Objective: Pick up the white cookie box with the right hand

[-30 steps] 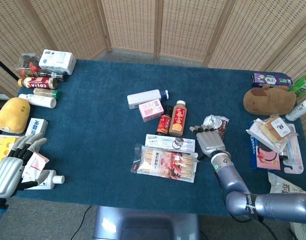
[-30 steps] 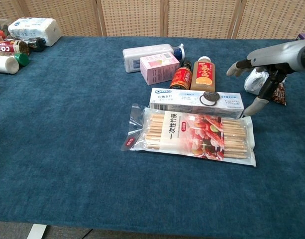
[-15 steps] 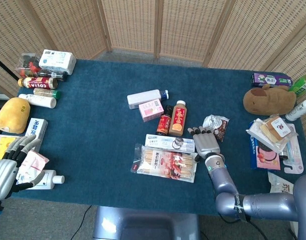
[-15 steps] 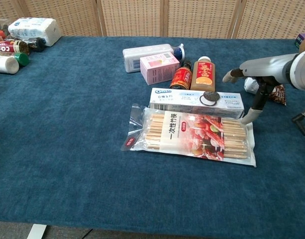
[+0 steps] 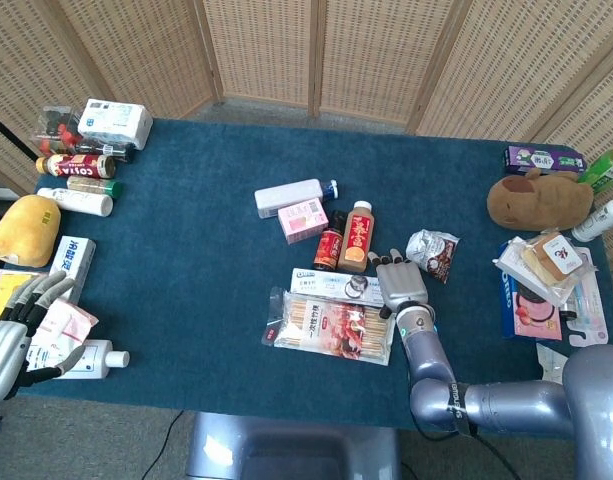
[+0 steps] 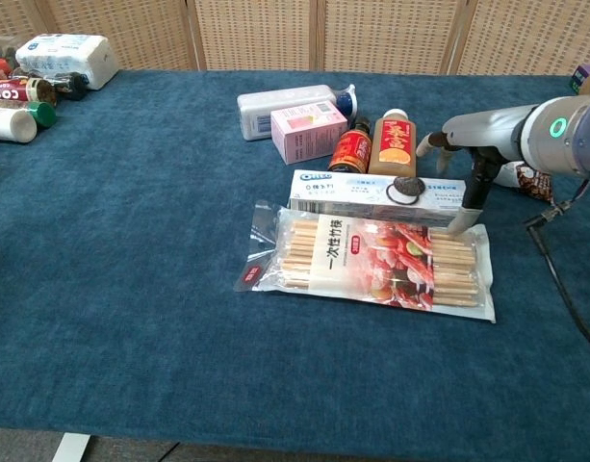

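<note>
The white cookie box (image 5: 326,283) (image 6: 352,191) lies flat near the table's middle, long side running left to right, with a cookie printed near its right end. My right hand (image 5: 400,284) (image 6: 465,144) is at that right end with fingers spread and nothing in it. Its fingers reach over the far side of the box's end, and its thumb (image 6: 470,197) points down at the near corner, by the chopstick packet. My left hand (image 5: 14,335) shows only in the head view, at the far left edge, with fingers apart and empty.
A packet of disposable chopsticks (image 5: 331,325) (image 6: 371,258) lies right in front of the box. Two bottles (image 5: 358,237) (image 6: 395,141) and a pink box (image 6: 309,132) sit just behind it. A silver snack bag (image 5: 431,250) lies right of the hand. Packets crowd both table ends.
My right hand has slid left from beside the snack bag to the box's right end, with its thumb coming down at the box's corner. My left hand stayed about where it was.
</note>
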{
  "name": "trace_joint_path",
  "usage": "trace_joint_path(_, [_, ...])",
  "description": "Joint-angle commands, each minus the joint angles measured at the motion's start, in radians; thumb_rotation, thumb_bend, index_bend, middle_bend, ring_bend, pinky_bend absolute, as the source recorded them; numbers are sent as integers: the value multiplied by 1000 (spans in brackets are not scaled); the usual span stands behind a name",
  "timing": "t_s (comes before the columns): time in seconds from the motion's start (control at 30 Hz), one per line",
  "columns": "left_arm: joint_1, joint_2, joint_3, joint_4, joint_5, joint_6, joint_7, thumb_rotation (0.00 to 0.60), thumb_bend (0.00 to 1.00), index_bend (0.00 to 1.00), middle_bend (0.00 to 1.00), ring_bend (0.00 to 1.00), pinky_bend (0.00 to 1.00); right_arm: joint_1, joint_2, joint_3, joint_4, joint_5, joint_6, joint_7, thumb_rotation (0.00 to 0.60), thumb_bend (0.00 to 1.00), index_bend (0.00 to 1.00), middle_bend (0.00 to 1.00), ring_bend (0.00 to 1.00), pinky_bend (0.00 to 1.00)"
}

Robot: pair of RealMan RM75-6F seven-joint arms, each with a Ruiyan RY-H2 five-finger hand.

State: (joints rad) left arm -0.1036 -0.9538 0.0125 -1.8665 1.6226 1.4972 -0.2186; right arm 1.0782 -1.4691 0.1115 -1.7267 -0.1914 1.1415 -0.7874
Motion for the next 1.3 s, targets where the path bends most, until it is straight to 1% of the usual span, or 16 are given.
trace_joint_path(0.03, [1,0,1,2,-1,1,-5,600,326,105,0,0,0,16,-18,22,20,37,9,-35,600,61,13,310,309,405])
trace_joint_path(0.07, [2,0,1,3,-1,1,-7,600,326,105,0,0,0,19,-23,27,24,47,13,-43,600,61,38,341,344,437])
trace_joint_path(0.1, [2,-1,2,5,-1,1,-9,600,327,105,0,0,0,21,-29,33,27,59,18,-51,600,58,85,384,390,474])
trace_joint_path(0.13, [3,-2,2,6,-1,0,-11,600,327,106,0,0,0,22,-33,38,29,67,23,-56,600,56,156,443,447,516])
trace_joint_path(0.23, [2,-5,2,10,-2,-1,-20,600,327,105,0,0,0,21,-49,48,42,76,35,-65,600,53,298,574,581,621])
trace_joint_path(0.33, [4,-4,2,13,1,4,-27,600,326,105,0,0,0,8,-53,57,47,64,43,-54,600,66,405,682,708,727])
trace_joint_path(0.43, [11,-3,2,17,1,16,-37,600,327,105,0,0,0,-19,-33,62,33,38,49,-27,600,83,492,771,790,790])
trace_joint_path(0.5, [15,-2,2,19,-2,21,-45,600,325,105,0,0,0,-41,-7,68,11,15,63,-4,600,93,531,812,828,819])
trace_joint_path(0.57, [16,-3,2,21,-4,22,-48,600,325,105,0,0,0,-64,23,68,-22,-24,76,22,600,106,547,828,844,829])
trace_joint_path(0.63, [16,-4,3,23,-3,21,-50,600,327,106,0,0,0,-95,64,63,-68,-83,97,53,600,117,564,842,859,836])
trace_joint_path(0.77, [14,-10,1,21,-2,18,-48,600,327,106,0,0,0,-158,143,55,-157,-210,123,130,600,121,568,843,859,837])
trace_joint_path(0.97, [8,-17,-2,8,9,16,-38,600,326,107,0,0,0,-233,260,39,-280,-464,163,212,600,123,579,851,868,837])
trace_joint_path(1.03, [8,-19,-2,6,9,17,-34,600,326,107,0,0,0,-248,289,39,-307,-528,175,225,600,120,582,856,874,836])
trace_joint_path(1.13, [9,-22,-3,1,7,18,-29,600,327,107,0,0,0,-270,331,52,-348,-598,178,264,600,118,584,862,880,836])
trace_joint_path(1.3, [10,-22,-3,-7,10,20,-16,600,325,108,0,0,0,-302,379,80,-392,-665,166,338,600,113,582,862,880,837])
